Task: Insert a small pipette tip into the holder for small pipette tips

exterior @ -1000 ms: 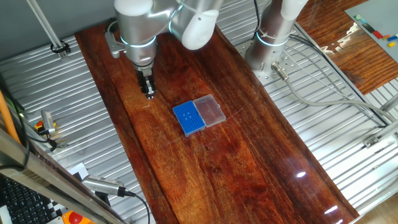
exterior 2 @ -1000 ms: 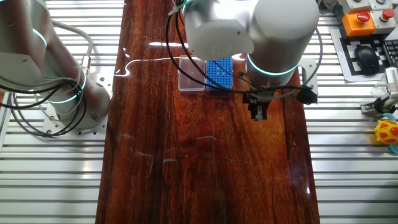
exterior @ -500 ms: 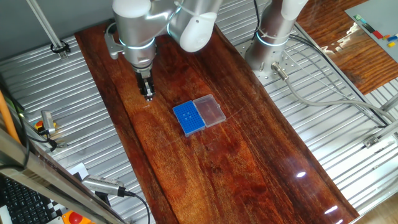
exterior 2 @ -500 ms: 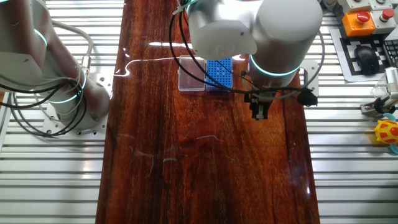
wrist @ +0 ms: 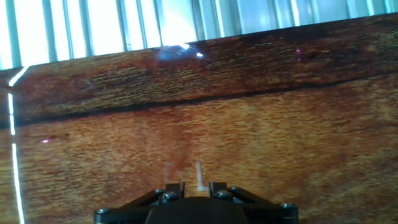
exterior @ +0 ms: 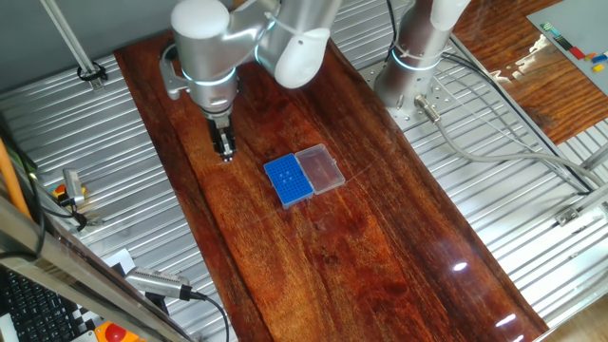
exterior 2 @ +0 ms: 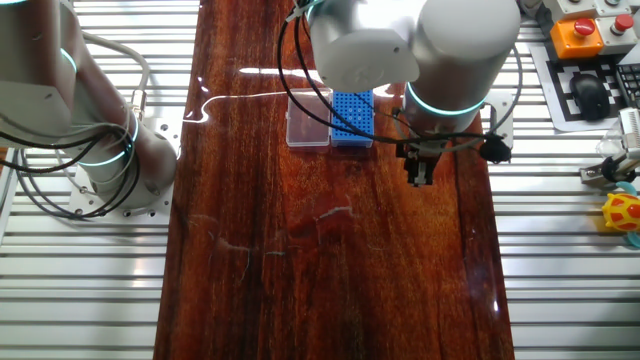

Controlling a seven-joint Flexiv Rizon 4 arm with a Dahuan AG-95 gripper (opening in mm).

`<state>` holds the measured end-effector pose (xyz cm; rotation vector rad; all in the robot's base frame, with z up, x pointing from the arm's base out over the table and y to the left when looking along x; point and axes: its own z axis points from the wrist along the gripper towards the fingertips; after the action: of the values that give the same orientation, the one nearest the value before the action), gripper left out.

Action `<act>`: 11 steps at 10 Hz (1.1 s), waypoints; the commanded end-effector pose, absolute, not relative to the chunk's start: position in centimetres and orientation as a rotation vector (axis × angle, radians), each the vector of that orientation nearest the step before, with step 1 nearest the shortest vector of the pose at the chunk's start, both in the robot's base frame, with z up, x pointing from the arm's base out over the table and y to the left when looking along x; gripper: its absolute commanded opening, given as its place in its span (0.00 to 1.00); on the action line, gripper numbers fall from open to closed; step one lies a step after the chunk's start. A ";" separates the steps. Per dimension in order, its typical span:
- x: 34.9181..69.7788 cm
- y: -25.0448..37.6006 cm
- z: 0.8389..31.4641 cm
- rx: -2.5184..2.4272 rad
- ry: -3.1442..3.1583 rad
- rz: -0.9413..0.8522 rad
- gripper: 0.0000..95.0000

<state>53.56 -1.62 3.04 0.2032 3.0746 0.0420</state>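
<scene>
The holder for small pipette tips (exterior: 288,180) is a small bright-blue rack with a grid of tiny holes, lying on the wooden board; it also shows in the other fixed view (exterior 2: 352,118). My gripper (exterior: 227,155) hangs over bare wood to the left of the holder, well apart from it, and shows in the other fixed view (exterior 2: 420,181) too. In the hand view my gripper (wrist: 196,185) has its fingers close together, and a thin pale pipette tip (wrist: 199,174) sticks out between them above the wood. The holder is out of the hand view.
A clear plastic lid (exterior: 319,168) lies joined to the holder's right side. The wooden board (exterior: 380,247) is edged by ribbed metal table. A second arm's base (exterior: 408,76) stands at the back right. Cables, a keyboard and button boxes (exterior 2: 580,40) lie off the board.
My gripper has shifted slightly over the wood, a little lower in the one fixed view. The holder and lid have not moved.
</scene>
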 end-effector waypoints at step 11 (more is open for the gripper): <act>53.1 -2.0 2.6 0.154 3.091 0.047 0.20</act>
<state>53.10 -2.03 2.46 0.1509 3.0927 0.0478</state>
